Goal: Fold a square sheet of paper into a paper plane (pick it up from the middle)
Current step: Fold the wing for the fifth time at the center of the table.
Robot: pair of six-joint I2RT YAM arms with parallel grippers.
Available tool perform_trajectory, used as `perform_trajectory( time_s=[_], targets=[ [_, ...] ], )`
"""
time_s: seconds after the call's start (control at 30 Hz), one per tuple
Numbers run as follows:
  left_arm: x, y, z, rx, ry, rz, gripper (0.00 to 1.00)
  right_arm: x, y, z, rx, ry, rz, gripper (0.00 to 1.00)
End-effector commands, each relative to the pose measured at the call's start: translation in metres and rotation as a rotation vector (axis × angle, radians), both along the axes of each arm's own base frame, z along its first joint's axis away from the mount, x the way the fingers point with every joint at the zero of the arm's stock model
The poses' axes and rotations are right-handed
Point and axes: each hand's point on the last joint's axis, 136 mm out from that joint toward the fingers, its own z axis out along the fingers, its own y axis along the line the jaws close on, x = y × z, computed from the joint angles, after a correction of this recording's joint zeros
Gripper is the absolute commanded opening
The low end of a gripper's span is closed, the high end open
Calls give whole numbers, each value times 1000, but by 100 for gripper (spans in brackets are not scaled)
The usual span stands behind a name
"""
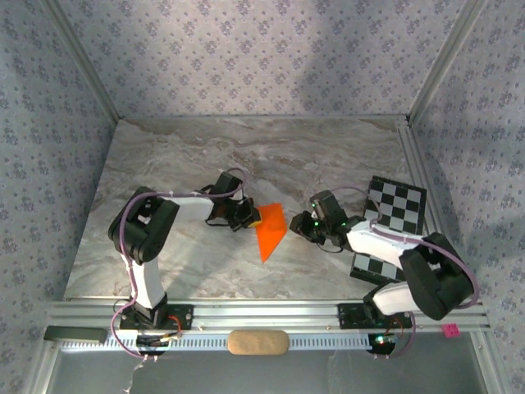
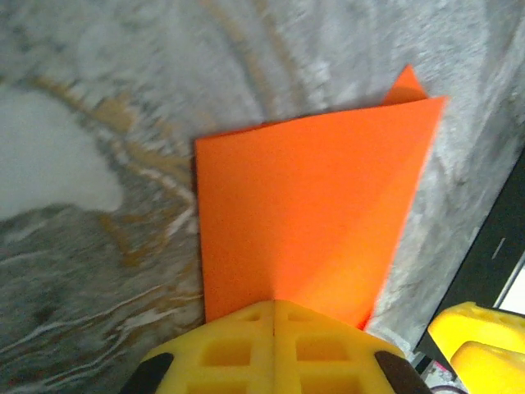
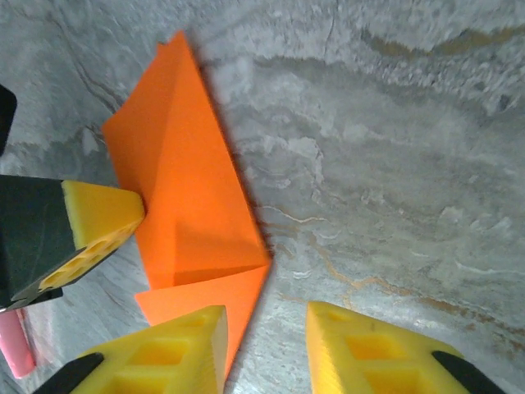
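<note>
Paper plane: one, mid-table

You have one folded orange piece on the marble table, between two grippers. Left gripper is clamped on its edge. Right gripper is at its corner, jaws apart. One checkerboard card sits at the right.

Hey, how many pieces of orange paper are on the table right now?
1. The folded bright orange paper sheet lies mid-table on the grey marble tabletop, the left gripper shut on one edge, the open right gripper beside it. No second piece seems hidden.

matt orange paper sheet, smooth marble-look tabletop, ribbed metal rail
</note>
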Motion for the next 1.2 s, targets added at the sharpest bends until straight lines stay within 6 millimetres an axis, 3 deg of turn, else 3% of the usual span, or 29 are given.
perform_trajectory(
  time_s=[0.0,0.33,0.83,1.17],
  targets=[
    [-7,7,-13,30,-5,-26,6,8,13,5,63,4,9,33],
    [-11,11,-16,23,-19,-52,6,12,35,1,120,49,71,36],
    [-8,14,-14,17,-13,-34,6,9,28,-24,59,145,18,36],
    [-8,12,-13,9,-11,-40,6,21,53,-4,177,75,94,31]
  ],
)
